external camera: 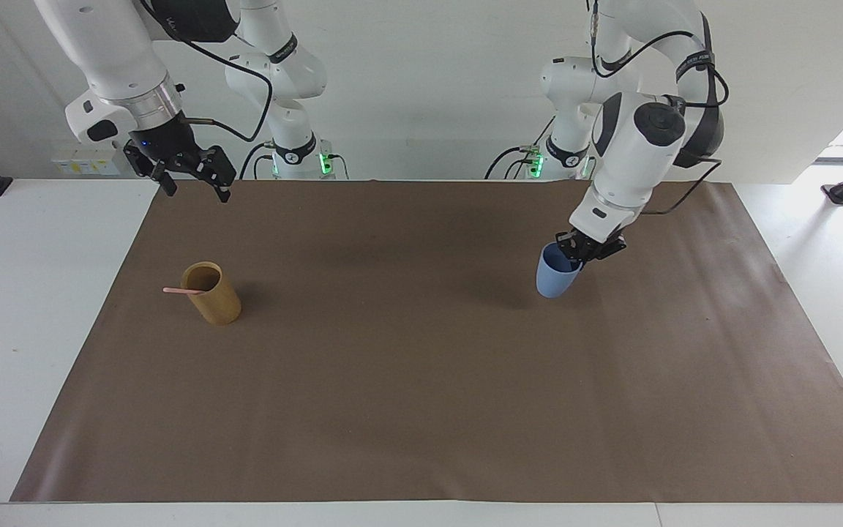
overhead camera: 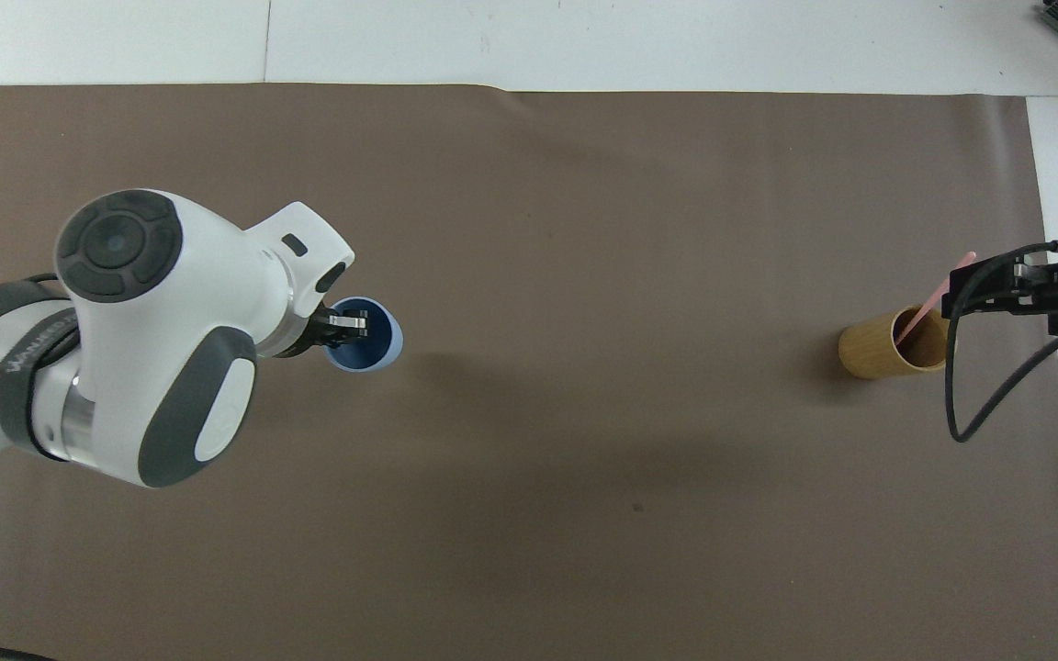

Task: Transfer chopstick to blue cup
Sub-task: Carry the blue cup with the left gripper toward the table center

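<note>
Mat: I see the wide brown paper mat [external camera: 421,380] bare across its middle, with open room between the cups.
Left gripper [external camera: 576,256]: clenched on the rim of the small light-blue tapered cup [external camera: 555,275], which hangs tilted over the mat.
Right gripper [external camera: 191,179]: released, waiting high above the mat's edge.
Tan cup: the tan bamboo-coloured cylinder [external camera: 211,294] stands upright at the right arm's end.
Chopstick: the thin pale pink stick [external camera: 182,290] leans in it, its tip pointing toward the mat's edge.

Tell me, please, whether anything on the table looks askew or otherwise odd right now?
Yes: the blue cup is tilted, not upright on the brown mat, pinched at its rim by the left end effector. The chopstick leans out of the tan cup. The right end effector waits open, raised.
</note>
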You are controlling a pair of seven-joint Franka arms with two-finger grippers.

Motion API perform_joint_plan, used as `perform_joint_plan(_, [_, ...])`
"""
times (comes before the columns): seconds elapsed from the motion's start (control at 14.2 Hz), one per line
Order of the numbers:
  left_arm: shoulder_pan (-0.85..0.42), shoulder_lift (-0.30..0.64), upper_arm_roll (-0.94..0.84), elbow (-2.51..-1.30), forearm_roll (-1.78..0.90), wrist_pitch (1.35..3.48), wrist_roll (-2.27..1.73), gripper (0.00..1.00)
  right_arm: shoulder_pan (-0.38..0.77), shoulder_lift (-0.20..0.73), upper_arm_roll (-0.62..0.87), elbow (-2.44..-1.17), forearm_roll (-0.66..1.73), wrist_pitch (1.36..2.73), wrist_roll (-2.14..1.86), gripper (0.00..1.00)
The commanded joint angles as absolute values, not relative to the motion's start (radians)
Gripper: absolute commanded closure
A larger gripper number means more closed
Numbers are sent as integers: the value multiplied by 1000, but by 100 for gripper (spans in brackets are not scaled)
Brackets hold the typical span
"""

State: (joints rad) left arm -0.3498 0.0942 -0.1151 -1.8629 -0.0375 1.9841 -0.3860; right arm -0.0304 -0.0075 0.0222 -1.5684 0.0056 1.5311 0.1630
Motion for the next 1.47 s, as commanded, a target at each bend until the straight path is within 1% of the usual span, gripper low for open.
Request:
perform_joint_plan(0.0, [-454,231,-100,-1697,-26,1936,-494,100,-32,-28,18,-1592,26,1543,149,0])
perform_joint_plan(0.21, [-543,293,-100,-1680,-26,1957,-555,100,-32,-28,17,-1592,26,1542,140,0])
perform_joint_plan(0.42, [-580,317,-100,-1680,-29,1983,-560,100,-37,-29,11,-1601,26,1557,137,0])
perform_joint_plan(0.56, [-601,341,-100,-1677,-34,1999,-561,100,-51,-37,9,-1646,26,1642,127,0])
perform_joint_plan(0.7, [-606,354,-100,-1677,-25,2016,-581,100,-90,-11,9,-1664,25,1709,60,0])
perform_joint_plan(0.77, [-623,377,-98,-1677,-22,2040,-607,100,-112,6,9,-1677,25,1748,34,0])
perform_joint_plan(0.91, [-627,385,-98,-1661,-21,2040,-609,100,-144,27,9,-1701,25,1799,-11,0])
perform_joint_plan(1.19, [-624,387,-97,-1664,-21,2088,-611,100,-166,135,11,-1726,18,1966,-76,0])
perform_joint_plan(1.26, [-620,387,-98,-1667,-23,2095,-611,95,-166,137,11,-1750,18,2001,-121,0])
perform_joint_plan(1.33, [-620,387,-98,-1669,-21,2097,-611,86,-166,132,11,-1791,20,2035,-158,0])
perform_joint_plan(1.4, [-618,387,-98,-1670,-23,2097,-611,68,-169,124,9,-1834,20,2077,-191,0])
